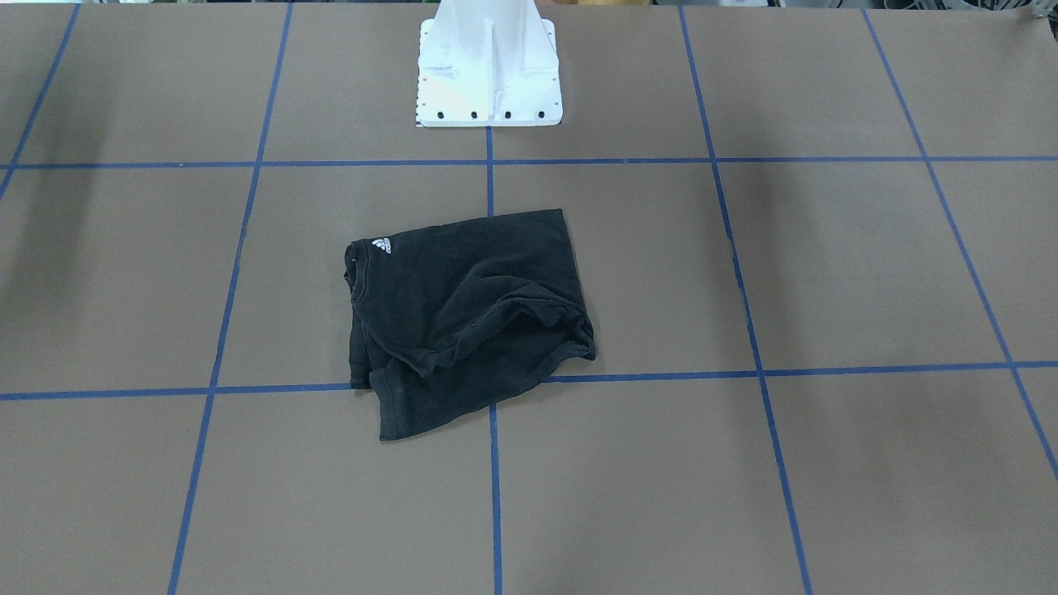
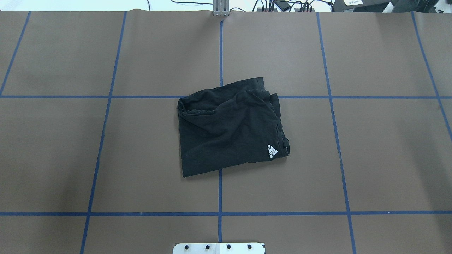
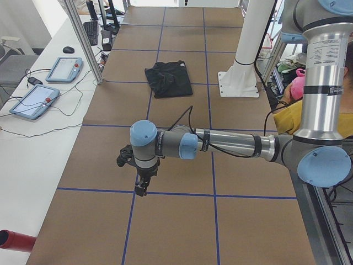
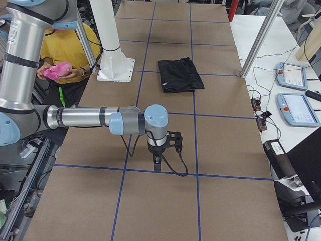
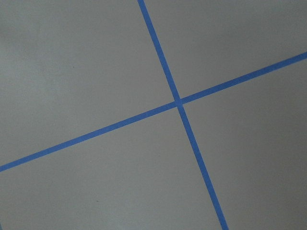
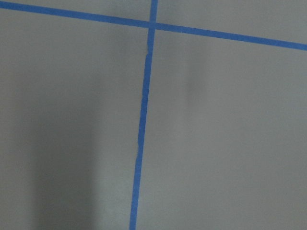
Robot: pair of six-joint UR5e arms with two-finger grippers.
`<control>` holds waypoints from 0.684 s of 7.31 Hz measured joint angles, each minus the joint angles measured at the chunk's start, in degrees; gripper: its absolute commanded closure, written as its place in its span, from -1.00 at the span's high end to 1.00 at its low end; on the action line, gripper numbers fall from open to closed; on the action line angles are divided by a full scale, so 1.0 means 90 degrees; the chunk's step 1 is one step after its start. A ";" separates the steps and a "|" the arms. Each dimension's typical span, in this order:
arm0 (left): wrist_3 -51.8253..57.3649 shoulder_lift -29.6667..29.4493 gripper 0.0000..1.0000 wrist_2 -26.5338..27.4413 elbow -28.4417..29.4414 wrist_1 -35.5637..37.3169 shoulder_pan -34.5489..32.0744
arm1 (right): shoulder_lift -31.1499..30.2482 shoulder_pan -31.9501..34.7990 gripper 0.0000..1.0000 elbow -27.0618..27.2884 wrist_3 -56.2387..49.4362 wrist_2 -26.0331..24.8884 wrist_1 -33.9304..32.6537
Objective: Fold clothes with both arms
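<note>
The black T-shirt [image 2: 229, 127] lies folded and rumpled at the middle of the table [image 2: 370, 158]. The left gripper [image 3: 141, 189] and the right gripper [image 4: 157, 164] hang well apart from it, and whether their jaws are parted or closed cannot be told.

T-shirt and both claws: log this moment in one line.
T-shirt: roughly folded, not held | left claw: away from it, state unclear | right claw: likewise

White "adidas" wordmark [image 2: 272, 151] beneath a three-stripe logo on the black T-shirt [image 2: 226, 130]

Black T-shirt [image 2: 226, 130], white logo [image 2: 272, 151] — brown table [image 2: 388, 141] gridded with blue tape [image 2: 220, 53].
</note>
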 measured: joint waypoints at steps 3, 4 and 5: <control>-0.0020 0.0219 1.00 -0.0039 -0.0039 -0.0188 0.0004 | -0.0048 0.0002 1.00 0.0276 -0.0023 0.0060 -0.0526; -0.0024 0.0226 1.00 -0.0041 -0.0023 -0.0194 0.0005 | -0.0063 -0.0001 1.00 0.0283 -0.0023 0.0076 -0.0558; -0.0029 0.0228 1.00 -0.0041 0.0001 -0.0196 0.0005 | -0.0065 -0.0002 1.00 0.0277 -0.0022 0.0087 -0.0566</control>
